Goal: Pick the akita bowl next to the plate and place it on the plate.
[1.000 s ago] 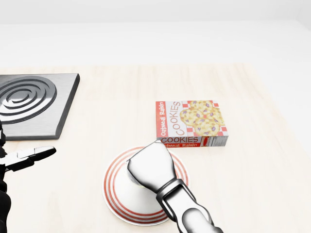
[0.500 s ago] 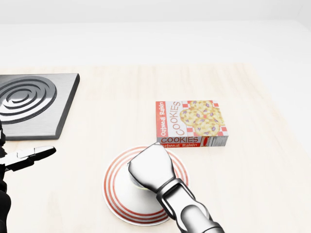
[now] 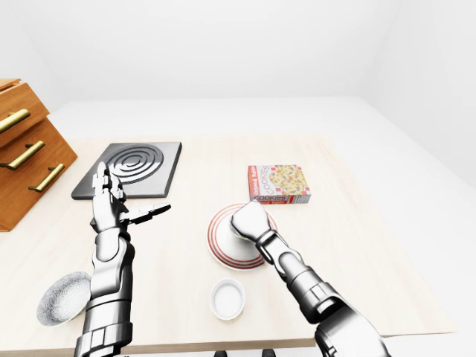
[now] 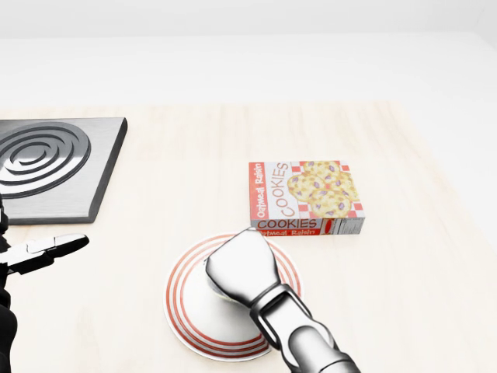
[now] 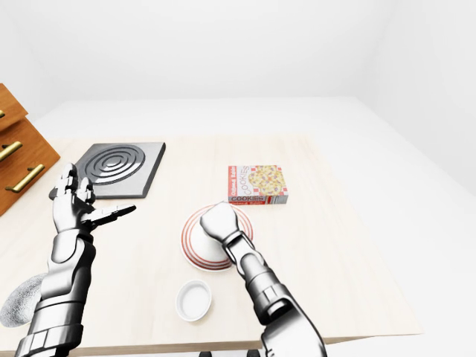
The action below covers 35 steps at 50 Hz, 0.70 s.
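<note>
Placing step: right hand (image 4: 241, 272) over the plate (image 4: 186, 311), fingers hidden, grasp indeterminable. Left hand (image 3: 108, 204) spread, idle. Next: release, retract.

The right robot hand (image 4: 242, 268) sits over the middle of the red-ringed plate (image 4: 185, 307), so whatever is under its palm cannot be seen, nor whether its fingers close on anything. In the head view the stove burner plate (image 4: 46, 167) near the tabletop's left edge is cut by the picture's left side, and the left robot hand (image 3: 111, 208) shows there only in part. The wooden drawer cabinet (image 3: 26, 160) runs off the left-eye view's left edge. The grey speckled bowl (image 5: 18, 301) is clipped in the right-eye view.
</note>
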Available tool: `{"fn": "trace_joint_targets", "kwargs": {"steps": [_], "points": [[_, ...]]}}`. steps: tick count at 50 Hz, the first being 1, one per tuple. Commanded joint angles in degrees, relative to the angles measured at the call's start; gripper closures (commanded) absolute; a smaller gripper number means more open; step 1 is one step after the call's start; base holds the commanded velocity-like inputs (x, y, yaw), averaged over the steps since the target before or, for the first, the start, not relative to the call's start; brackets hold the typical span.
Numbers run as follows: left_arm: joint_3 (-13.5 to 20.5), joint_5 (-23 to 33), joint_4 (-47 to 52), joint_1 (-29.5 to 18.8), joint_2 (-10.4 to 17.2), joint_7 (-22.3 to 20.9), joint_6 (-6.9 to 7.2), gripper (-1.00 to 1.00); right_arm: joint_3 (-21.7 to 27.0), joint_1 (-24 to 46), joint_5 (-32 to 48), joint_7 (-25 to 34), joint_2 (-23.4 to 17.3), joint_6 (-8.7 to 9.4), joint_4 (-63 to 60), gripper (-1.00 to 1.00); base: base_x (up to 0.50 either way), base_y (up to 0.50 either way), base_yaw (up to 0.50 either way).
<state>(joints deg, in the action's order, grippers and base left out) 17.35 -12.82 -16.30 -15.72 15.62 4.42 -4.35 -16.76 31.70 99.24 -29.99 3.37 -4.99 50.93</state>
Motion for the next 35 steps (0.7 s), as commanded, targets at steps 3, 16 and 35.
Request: {"fn": "trace_joint_targets", "kwargs": {"steps": [3,16,35], "points": [[0.1,0.0,-0.7,-0.3,0.2,0.2,-0.45,-1.0,2.7,-7.1,-9.6,6.1,-0.3,-0.01,-16.8,-1.0,0.0,0.0,0.0],[0.1,0.2,-0.9,-0.6,0.3,0.7,-0.57,-1.0,3.0,-18.3,-17.0,31.1,-5.0,-0.01,-40.1,-1.0,0.0,0.0,0.0],[0.0,0.1,-0.4,-0.3,0.3,1.0,-0.49,-1.0,12.2,-33.3,-30.5,59.2,-10.5,-0.01,-74.5,-1.0,0.0,0.0,0.0]]}}
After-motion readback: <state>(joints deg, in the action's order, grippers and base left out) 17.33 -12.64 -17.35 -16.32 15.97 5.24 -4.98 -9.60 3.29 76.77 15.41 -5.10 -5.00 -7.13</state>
